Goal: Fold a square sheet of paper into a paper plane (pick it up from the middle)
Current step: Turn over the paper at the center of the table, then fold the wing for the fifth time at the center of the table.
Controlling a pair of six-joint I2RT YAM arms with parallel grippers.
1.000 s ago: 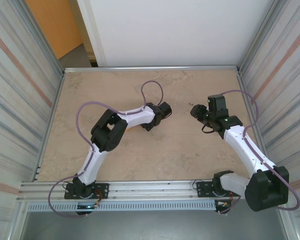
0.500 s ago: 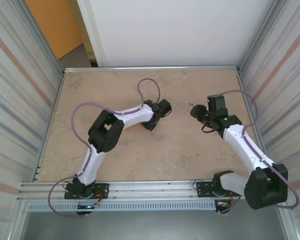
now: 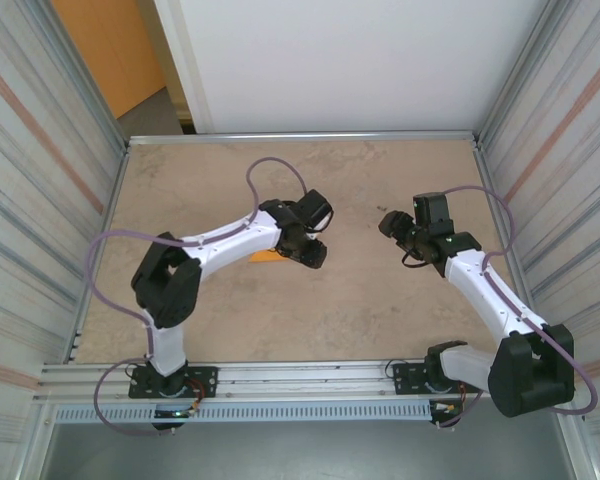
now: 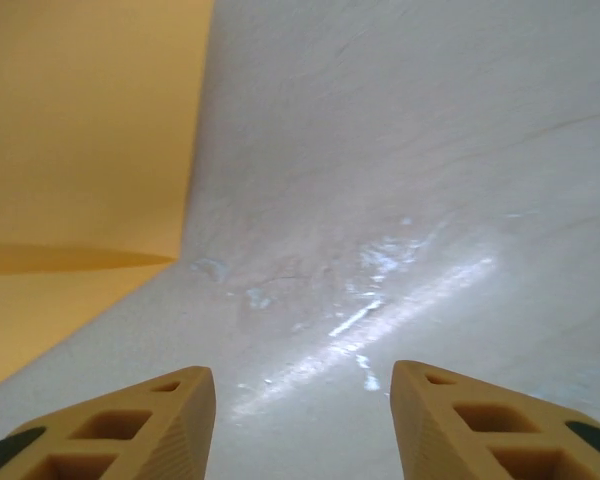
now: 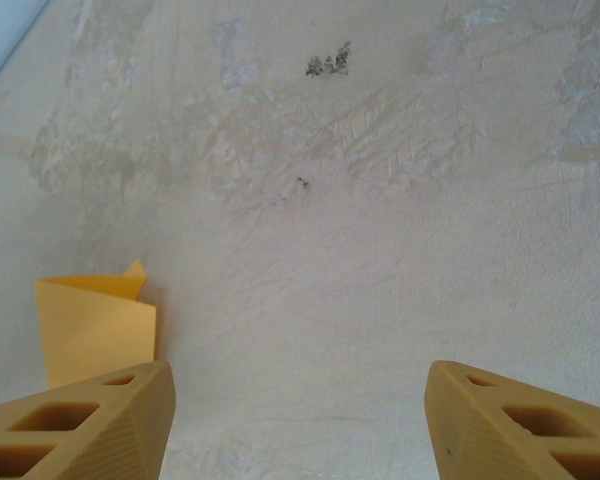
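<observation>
Thin bright-orange paper sheet (image 4: 80,130), folded I think, sits on the beige tabletop (image 4: 430,150) at 10 o'clock from the left hand (image 4: 302,385); that and the right hand (image 5: 300,390) are both spread wide, empty.

The left arm (image 3: 220,240) rises from its base to a sharply bent elbow, and its forearm runs right and away toward the middle, wrist turned down. The left gripper (image 4: 298,385) points downward, its fingers (image 4: 130,425) parted with nothing between them. The right arm (image 3: 485,290) leans away and inward, forearm reaching left. The right gripper (image 5: 298,385) also stands parted and holds nothing, well apart from the left gripper
</observation>
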